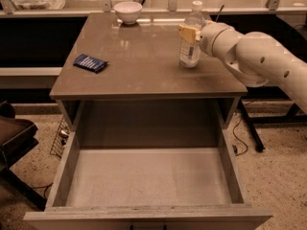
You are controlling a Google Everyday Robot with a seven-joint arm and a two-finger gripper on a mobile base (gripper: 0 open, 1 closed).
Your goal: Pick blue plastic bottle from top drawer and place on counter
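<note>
The blue plastic bottle [190,54] stands upright on the counter [144,61], near its back right corner. It is clear, with a white cap and a bluish label band. My gripper [192,32] reaches in from the right and is closed round the bottle's upper body, with one yellowish finger [187,33] across its front. The top drawer [148,176] is pulled wide open below the counter, and its pale floor is bare.
A flat dark blue packet [90,63] lies on the counter's left side. A white bowl [128,11] sits at the back edge. A dark chair [12,133] stands left of the drawer. Cables [240,138] run along the floor on the right.
</note>
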